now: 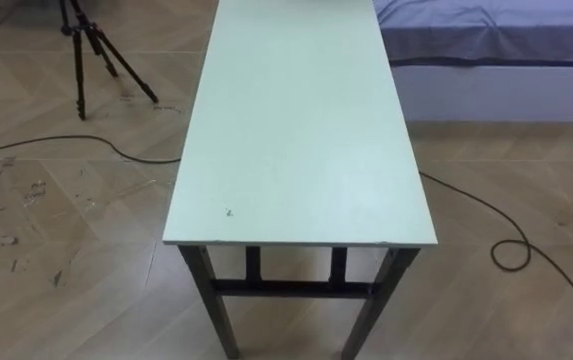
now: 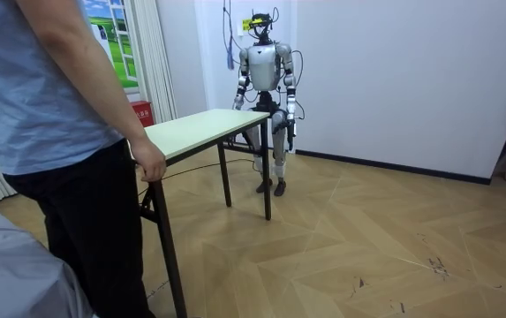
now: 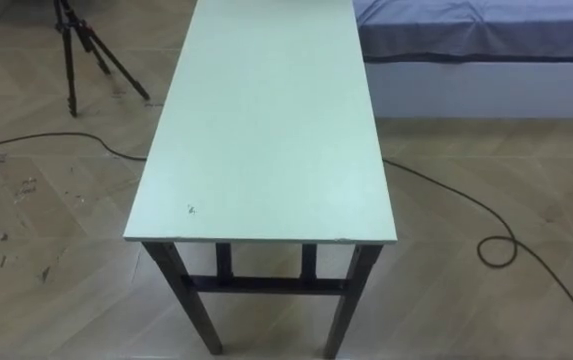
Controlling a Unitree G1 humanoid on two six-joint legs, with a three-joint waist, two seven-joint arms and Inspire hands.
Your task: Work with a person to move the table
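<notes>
A long table with a pale green top (image 1: 296, 130) and dark metal legs (image 1: 211, 300) stands lengthwise before me on the wooden floor, its near short end in the lower part of my view. In the room view I stand upright at the far end of the table (image 2: 195, 132), arms down. My left hand (image 2: 290, 132) hangs at my side on the room view's right, away from the tabletop. My right arm drops behind the table's end. A person in a blue shirt stands at the other end, one hand (image 2: 151, 163) curled on the tabletop's edge.
A bed (image 1: 496, 40) with a grey-blue cover flanks the table's far right side. A black tripod (image 1: 91, 50) stands at the far left. Dark cables (image 1: 511, 250) lie across the floor on both sides. A red box (image 2: 140, 112) sits by the curtain.
</notes>
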